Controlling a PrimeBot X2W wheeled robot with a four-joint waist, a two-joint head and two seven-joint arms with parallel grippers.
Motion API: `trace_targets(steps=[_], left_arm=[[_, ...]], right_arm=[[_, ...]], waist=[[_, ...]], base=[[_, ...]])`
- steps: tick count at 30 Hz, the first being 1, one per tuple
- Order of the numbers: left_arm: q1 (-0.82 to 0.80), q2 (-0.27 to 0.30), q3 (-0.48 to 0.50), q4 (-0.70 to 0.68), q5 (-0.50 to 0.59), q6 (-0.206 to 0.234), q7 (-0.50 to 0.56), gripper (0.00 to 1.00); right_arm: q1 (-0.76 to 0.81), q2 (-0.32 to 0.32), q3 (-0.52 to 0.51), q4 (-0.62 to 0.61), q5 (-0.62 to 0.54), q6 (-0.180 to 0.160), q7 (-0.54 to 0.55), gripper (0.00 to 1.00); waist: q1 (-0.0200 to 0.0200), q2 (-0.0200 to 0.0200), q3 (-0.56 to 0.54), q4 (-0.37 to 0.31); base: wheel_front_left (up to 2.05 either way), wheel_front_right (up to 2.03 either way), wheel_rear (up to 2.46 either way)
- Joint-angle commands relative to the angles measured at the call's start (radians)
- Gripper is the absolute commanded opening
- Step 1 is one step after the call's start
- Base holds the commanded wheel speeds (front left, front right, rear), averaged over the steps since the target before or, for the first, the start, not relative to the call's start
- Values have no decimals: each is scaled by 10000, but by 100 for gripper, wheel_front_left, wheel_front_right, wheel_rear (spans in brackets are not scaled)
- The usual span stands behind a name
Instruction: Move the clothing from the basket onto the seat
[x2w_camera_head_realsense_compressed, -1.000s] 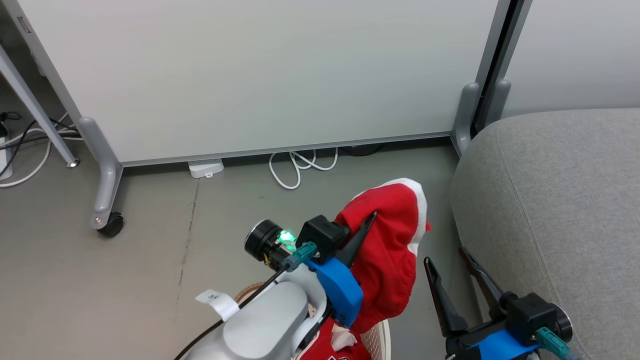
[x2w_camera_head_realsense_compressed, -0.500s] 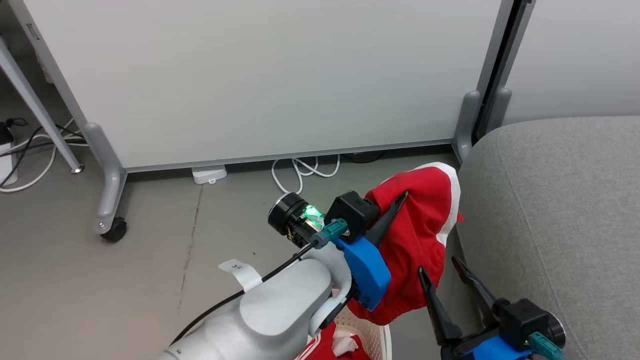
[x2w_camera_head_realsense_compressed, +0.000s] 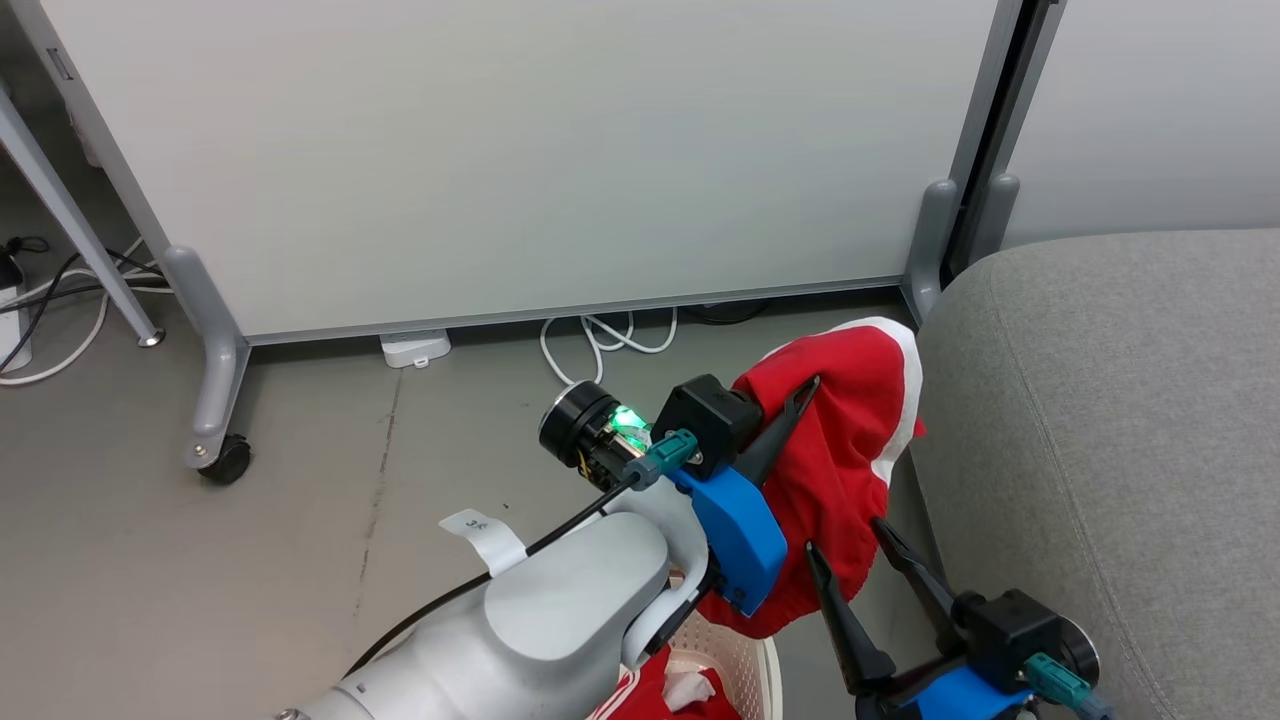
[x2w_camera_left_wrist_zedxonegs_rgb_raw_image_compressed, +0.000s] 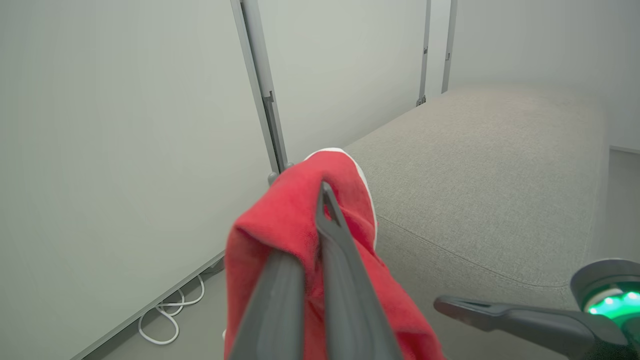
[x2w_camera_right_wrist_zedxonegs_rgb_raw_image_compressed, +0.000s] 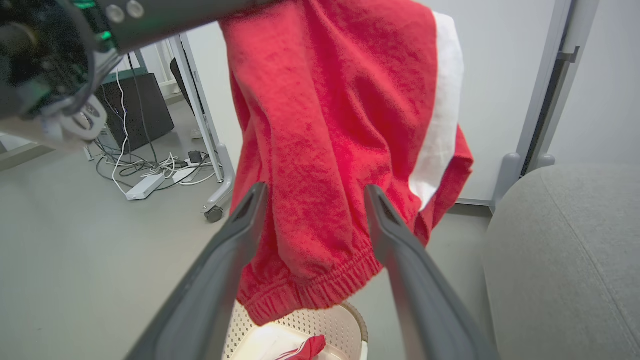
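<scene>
Presently, a plain red garment (x2w_camera_head_realsense_compressed: 840, 440) with white trim is held up in the air, pinched between the two fingers of the left gripper (x2w_camera_head_realsense_compressed: 800, 395), which are pressed together on a fold near its top. From that fold the cloth is draped down on both sides of the fingers, and its elasticated hem is hung lowest, above the basket (x2w_camera_head_realsense_compressed: 745, 665). Of the basket, a part of the perforated cream wall and rim is seen at the bottom edge of the head view, below the left forearm. A second garment (x2w_camera_head_realsense_compressed: 655, 690), red with white stripes, is left lying inside it.

The right gripper (x2w_camera_head_realsense_compressed: 845, 537) is kept low and to the right of the basket, with its fingers spread wide and nothing clasped between them. In the right wrist view the hanging cloth is seen beyond and between those fingers; whether it is touched by them cannot be told.

The seat (x2w_camera_head_realsense_compressed: 1120, 420) is found to the right, with its rounded grey corner just beside the lifted garment. A narrow gap is shown between cloth and cushion in the right wrist view. Nothing is laid on the visible part of the seat. Behind, a pale partition panel (x2w_camera_head_realsense_compressed: 500, 150) is stood on the floor (x2w_camera_head_realsense_compressed: 200, 560), and a white cable (x2w_camera_head_realsense_compressed: 600, 340) is coiled at its foot.
</scene>
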Motion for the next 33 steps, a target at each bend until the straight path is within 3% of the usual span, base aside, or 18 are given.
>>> trace_targets(steps=[1,27,28,29,31,33], left_arm=[[-164,1,-1,-3,-37,61,-46,0],[144,0,-186,-278,6,-147,58,0],[153,0,-185,-286,8,-144,64,0],[162,0,-185,-286,12,-146,60,0],[177,0,-186,-288,23,-156,77,0],[188,0,-186,-294,76,-154,107,0]], right_arm=[[-180,-18,53,35,8,5,29,100],[-2175,-18,764,2277,316,5,74,100],[-2200,-18,737,2327,336,5,67,80],[-2228,-18,727,2371,347,5,56,47],[-2259,-18,669,2437,400,5,21,6],[-2289,-18,655,2494,403,5,-6,0]], waist=[[0,-1,6,2],[0,-1,20,188],[0,-1,18,184],[0,-1,17,180],[0,-1,11,172],[0,-1,3,168]], base=[[0,0,0],[0,0,0],[0,0,0],[0,0,0],[0,0,0],[0,0,0]])
